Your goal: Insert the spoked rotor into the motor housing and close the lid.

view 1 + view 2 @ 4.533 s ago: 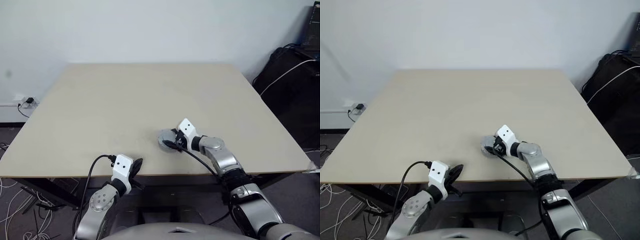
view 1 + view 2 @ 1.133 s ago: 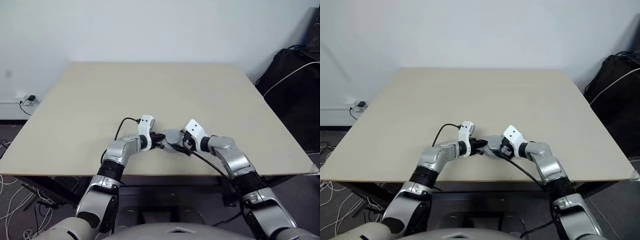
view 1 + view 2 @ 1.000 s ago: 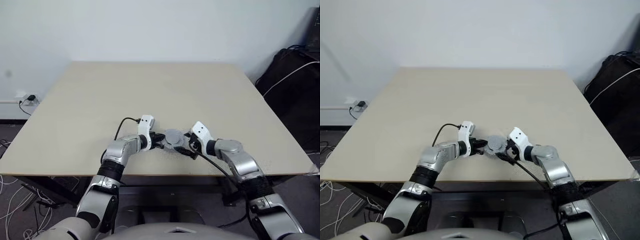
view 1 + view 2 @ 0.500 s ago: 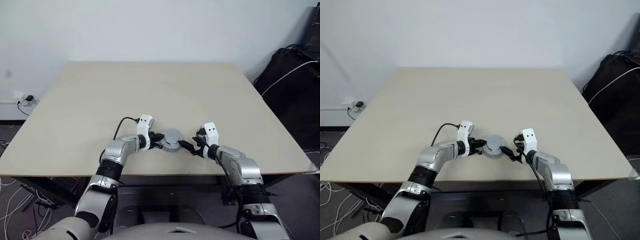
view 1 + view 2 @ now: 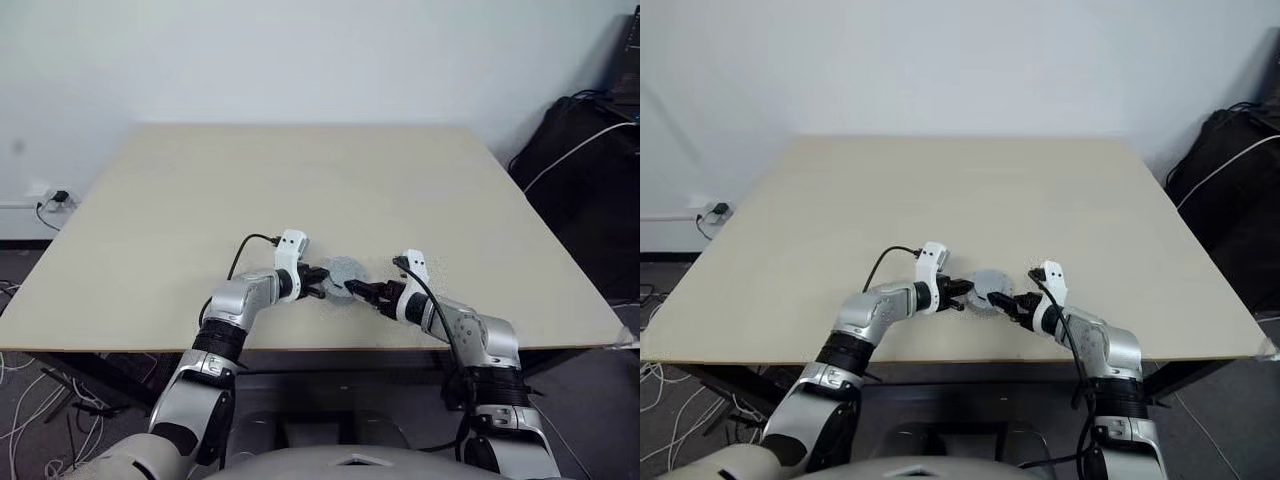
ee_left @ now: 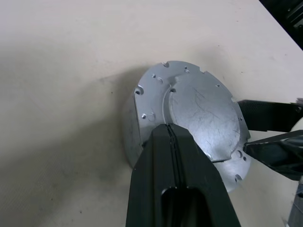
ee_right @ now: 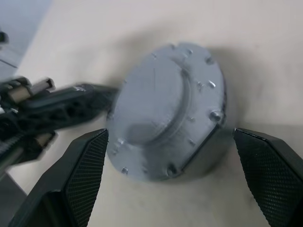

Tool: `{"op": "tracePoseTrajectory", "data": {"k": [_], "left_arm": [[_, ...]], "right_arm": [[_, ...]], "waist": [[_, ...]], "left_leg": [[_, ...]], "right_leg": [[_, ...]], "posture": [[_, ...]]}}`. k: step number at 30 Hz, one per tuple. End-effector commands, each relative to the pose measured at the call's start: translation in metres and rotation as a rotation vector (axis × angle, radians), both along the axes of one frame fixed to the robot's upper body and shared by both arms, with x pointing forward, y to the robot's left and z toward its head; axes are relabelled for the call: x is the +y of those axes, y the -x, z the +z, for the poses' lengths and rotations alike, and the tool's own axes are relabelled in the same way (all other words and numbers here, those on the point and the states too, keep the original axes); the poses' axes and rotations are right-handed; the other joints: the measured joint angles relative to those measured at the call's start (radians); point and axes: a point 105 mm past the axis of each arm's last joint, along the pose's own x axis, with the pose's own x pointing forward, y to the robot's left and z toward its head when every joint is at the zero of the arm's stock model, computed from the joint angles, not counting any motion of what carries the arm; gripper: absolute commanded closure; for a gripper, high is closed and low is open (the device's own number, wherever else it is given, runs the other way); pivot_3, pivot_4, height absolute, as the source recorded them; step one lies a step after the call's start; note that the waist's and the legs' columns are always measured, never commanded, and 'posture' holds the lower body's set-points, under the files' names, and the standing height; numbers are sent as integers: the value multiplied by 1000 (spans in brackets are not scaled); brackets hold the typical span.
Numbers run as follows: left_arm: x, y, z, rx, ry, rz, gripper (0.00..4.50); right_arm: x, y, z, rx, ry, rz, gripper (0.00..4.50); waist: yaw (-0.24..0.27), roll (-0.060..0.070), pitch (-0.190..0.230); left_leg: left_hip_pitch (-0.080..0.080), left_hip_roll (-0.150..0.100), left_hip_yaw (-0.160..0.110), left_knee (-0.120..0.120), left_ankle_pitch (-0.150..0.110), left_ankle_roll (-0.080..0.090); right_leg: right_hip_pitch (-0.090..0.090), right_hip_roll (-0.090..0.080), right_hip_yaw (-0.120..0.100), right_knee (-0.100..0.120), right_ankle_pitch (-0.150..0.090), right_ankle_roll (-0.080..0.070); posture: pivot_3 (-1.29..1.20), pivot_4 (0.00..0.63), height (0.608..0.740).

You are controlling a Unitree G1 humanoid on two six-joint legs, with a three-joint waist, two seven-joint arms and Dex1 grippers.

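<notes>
Seat lid (image 6: 199,118) squarely: left jaws (image 6: 169,130) shut, pressing its top; right jaws (image 7: 173,182) wide open, straddling it

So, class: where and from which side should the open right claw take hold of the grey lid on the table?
Grip the lid by its round outer rim, fingers on opposite edges. Come from the robot's right, since the shut left claw already rests on its left part. The flat top with its raised middle gives no hold; the side wall does. The right claw already straddles it.
</notes>
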Motion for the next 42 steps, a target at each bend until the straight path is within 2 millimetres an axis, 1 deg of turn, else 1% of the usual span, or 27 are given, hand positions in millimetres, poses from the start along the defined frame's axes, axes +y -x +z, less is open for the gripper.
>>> {"op": "tracePoseTrajectory", "data": {"k": [1, 3, 8, 12, 14, 19, 22, 24, 29, 32, 37, 42], "left_arm": [[-6, 1, 4, -17, -6, -31, 4500], [-6, 1, 4, -17, -7, -32, 4500], [-6, 2, 4, -17, -7, -34, 4500], [-6, 2, 4, -18, -5, -34, 4500], [-6, 2, 4, -18, -5, -34, 4500], [-5, 3, 4, -18, -8, -32, 4500], [-5, 3, 4, -19, -8, -32, 4500], [-5, 3, 4, -19, -9, -32, 4500], [-4, 3, 2, -16, -13, -32, 4500], [-3, 4, 2, -15, -14, -32, 4500], [-3, 5, 0, -11, -17, -35, 4500], [-4, 5, 0, -11, -16, -38, 4500]], "right_arm": [[-6, -15, 24, -84, -73, -59, 27], [-6, -18, 23, -79, -72, -86, 27], [6, -19, 5, -1, -26, -128, 27], [16, -15, -3, 43, -18, -101, 27], [22, -12, -4, 70, -42, -74, 27], [36, -1, -2, 153, -142, 6, 27], [36, 2, -5, 211, -176, -2, 27], [36, 2, -5, 231, -228, -22, 27], [34, -1, 2, 232, -342, -64, 27], [35, -1, 4, 238, -374, -76, 27], [51, 13, 8, 263, -421, -11, 27], [57, 17, 16, 254, -470, 7, 27]], "waist": [[0, 0, 0], [-1, 0, 0], [-1, 0, 0], [-2, 0, 0], [-3, 0, 0], [-3, 0, 0], [-4, 0, 0], [-5, 0, 0], [-5, 0, 0], [-6, 1, 0], [-10, 1, 0], [-16, 1, -1]], "left_leg": [[0, 0, 0, 0, 0, 0], [0, 0, 0, 0, 0, 1], [0, 0, 0, 0, 0, 0], [0, -1, 0, 0, 0, 0], [0, -1, 1, 0, 0, 1], [0, 0, 1, 0, 0, 0], [0, 0, 1, 0, 0, 0], [0, 0, 1, 0, 0, 0], [0, 0, 1, 0, 0, 0], [0, 0, 1, 0, 0, 0], [0, 1, 1, 0, 0, 0], [0, 1, 1, 0, 1, 0]], "right_leg": [[0, 0, 0, 0, 1, -1], [0, 0, 0, -1, 1, -1], [0, 0, 0, 0, 1, -1], [0, 0, 0, 0, 1, -1], [1, 0, 1, 0, 1, -1], [1, 0, 1, 0, 2, -2], [1, 1, 1, 1, 3, -4], [2, 1, 1, 2, 3, -4], [2, 2, 1, 2, 1, -1], [2, 2, 1, 3, 1, -1], [2, 2, 1, 3, 1, -1], [2, 3, 1, 4, 1, 0]], "posture": [[0, 0, 740], [0, 0, 740], [0, 0, 740], [0, 0, 740], [0, 0, 740], [0, 0, 740], [0, 0, 740], [0, 0, 740], [0, 0, 740], [0, 0, 740], [0, 0, 740], [0, 0, 740]]}}
